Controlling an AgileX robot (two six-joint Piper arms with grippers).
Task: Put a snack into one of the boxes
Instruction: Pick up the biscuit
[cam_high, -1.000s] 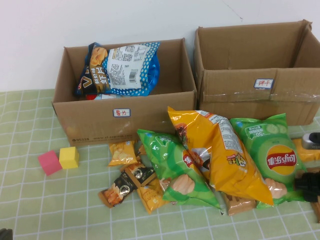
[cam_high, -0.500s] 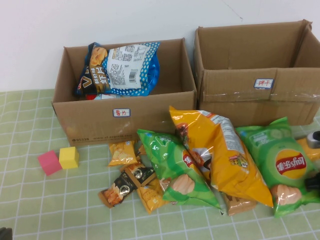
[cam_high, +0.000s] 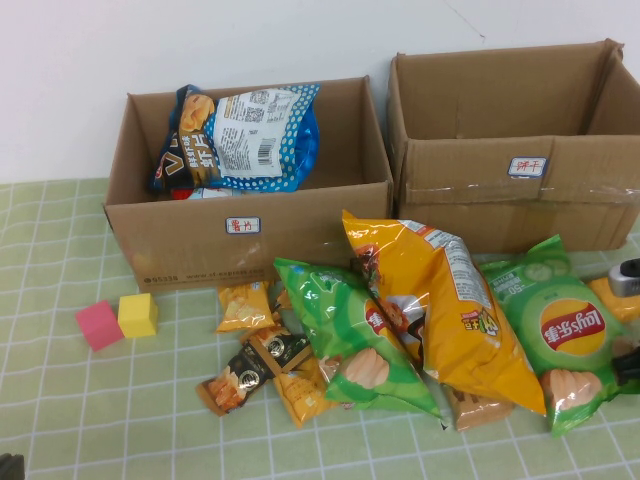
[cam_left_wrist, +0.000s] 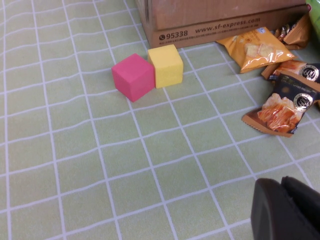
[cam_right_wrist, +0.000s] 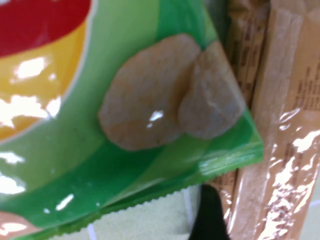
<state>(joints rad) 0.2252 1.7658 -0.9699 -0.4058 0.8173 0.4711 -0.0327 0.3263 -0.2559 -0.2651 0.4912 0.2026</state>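
I see two open brown cardboard boxes side by side against the wall, the left box holding snack bags, the wider taped box labelled.

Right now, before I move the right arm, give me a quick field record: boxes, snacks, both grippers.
left box: blue chip bag inside
right box: nothing visible inside
green Lay's bag: on table, in front of right box
right gripper: at that bag's right edge
left gripper: fingers shut, over bare cloth near the pink cube
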